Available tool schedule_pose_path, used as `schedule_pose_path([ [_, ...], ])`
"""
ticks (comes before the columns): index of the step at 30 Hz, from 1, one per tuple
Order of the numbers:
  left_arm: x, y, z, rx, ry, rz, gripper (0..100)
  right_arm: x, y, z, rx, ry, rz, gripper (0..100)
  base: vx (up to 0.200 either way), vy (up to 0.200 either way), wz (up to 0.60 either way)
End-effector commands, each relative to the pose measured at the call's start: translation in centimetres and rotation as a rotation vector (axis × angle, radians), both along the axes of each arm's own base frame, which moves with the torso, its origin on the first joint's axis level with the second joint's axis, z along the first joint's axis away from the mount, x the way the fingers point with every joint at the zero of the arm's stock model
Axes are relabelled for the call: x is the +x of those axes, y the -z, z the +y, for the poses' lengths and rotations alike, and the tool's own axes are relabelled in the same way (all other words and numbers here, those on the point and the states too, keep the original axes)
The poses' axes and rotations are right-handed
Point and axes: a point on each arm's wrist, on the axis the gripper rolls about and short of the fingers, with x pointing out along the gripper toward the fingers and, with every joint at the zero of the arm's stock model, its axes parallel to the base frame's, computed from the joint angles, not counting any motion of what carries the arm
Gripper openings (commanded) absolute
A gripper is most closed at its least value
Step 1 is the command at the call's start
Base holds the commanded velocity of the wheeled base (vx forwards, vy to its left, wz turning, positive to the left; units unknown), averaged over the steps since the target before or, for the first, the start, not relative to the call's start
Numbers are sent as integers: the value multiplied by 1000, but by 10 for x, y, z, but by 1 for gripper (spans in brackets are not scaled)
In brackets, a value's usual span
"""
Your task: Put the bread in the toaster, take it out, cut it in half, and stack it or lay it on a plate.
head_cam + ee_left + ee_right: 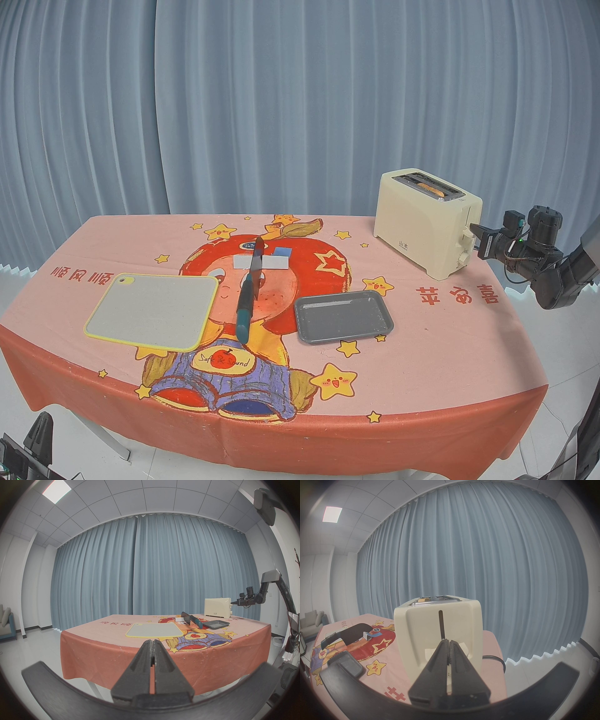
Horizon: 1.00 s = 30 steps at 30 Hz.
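Pointing straight at the end of the toaster (425,627), the right claw (449,642) is hanging with its two fingers pressed together, holding nothing. Its tip is sitting just beside the white lever (467,237); I cannot tell if they are touching.

The bread (431,188) is sitting down inside the slot on top, with just its brown edge peeking out.

Here is what I am worrying about. The lever is small, so the shut claw could be slipping off it. If the claw is pushing sideways, it could be shoving the whole toaster across the table (437,356). The bread is sitting low, so a claw going in for it could be bumping the slot or squashing the slice.

Farther off, the knife (250,294) is leaning on a little white stand, between the cutting board (153,310) and the grey plate (344,317). An arm swinging past could be knocking it off.

The left claw (153,642) is shut too, waiting low, well apart from the table.
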Motion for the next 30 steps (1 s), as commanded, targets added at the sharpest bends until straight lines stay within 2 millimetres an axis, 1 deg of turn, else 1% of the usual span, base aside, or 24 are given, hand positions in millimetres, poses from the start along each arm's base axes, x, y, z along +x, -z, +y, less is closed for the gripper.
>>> schedule_pose_path([
  [1, 1, 5, 0, 0, -2, 17, 0, 1, 6, 0, 1, 0, 19, 0, 0, 0, 0],
  [5, 1, 5, 0, 0, -1, 17, 0, 2, 12, -1, -11, -1, 31, 0, 0, 0, 0],
  [18, 1, 5, 0, 0, -2, 17, 0, 3, 17, -1, -14, -2, 55, 0, 0, 0, 0],
  [30, 1, 5, 0, 0, -2, 17, 0, 2, 15, -1, -17, -3, 55, 0, 0, 0, 0],
])
